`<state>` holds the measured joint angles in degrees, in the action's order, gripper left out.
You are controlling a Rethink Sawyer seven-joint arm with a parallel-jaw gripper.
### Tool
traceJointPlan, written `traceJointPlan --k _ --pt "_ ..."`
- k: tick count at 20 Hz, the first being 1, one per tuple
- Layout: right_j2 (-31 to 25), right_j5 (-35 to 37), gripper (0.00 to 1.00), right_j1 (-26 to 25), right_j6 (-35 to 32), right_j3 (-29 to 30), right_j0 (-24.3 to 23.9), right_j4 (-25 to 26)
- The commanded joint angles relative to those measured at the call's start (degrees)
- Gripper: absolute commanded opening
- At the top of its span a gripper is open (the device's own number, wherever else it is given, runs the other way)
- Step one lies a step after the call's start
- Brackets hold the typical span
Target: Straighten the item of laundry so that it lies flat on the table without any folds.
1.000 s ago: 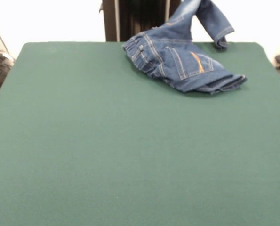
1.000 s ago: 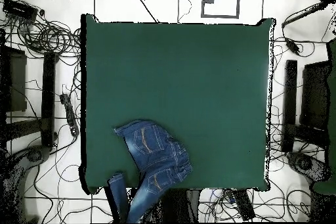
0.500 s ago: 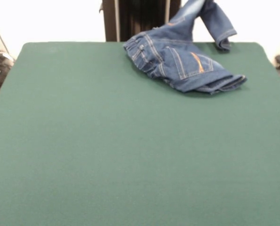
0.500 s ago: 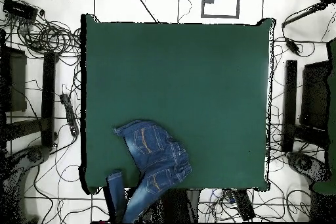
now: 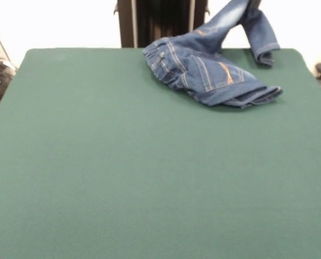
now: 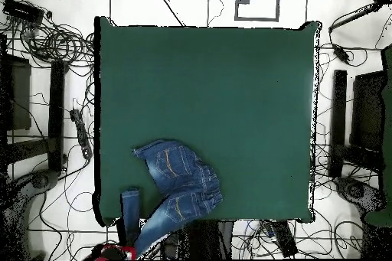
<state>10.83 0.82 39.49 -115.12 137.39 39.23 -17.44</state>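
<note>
The tips of the jaws showed at the top edge of the front view, clenched on the raised leg. The jeans [image 5: 214,73] lay bunched at the upper right of the tabletop [image 5: 122,172], one leg lifted and draped. Drawing that leg outward, low and steady, should unfold it. Faded denim, orange stitching, back pockets showing.

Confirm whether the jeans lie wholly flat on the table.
No: one leg of the jeans is lifted up off the table, the rest bunched.
</note>
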Motion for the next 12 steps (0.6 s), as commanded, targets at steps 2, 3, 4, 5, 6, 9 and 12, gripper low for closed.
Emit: traceJointPlan --k 2,3,4,5,6,9,12 --pt "1.65 9.83 0.00 -1.73 0.85 -16.40 0.32 1.31" --pt "1.60 10.79 0.00 -1.65 1.31 -17.65 -0.18 2.42" --pt "1.53 11.27 0.00 -1.63 1.74 -18.97 -0.43 3.64" --pt "1.45 11.75 0.00 -1.61 2.18 -20.29 -0.68 4.86" --pt "1.11 12.33 0.00 -1.63 2.34 -21.57 -1.07 6.16" --pt "0.72 15.45 0.00 -1.58 1.50 -24.93 -1.27 8.82" --pt "0.60 18.25 0.00 -0.74 -0.81 -26.24 -0.71 10.24"
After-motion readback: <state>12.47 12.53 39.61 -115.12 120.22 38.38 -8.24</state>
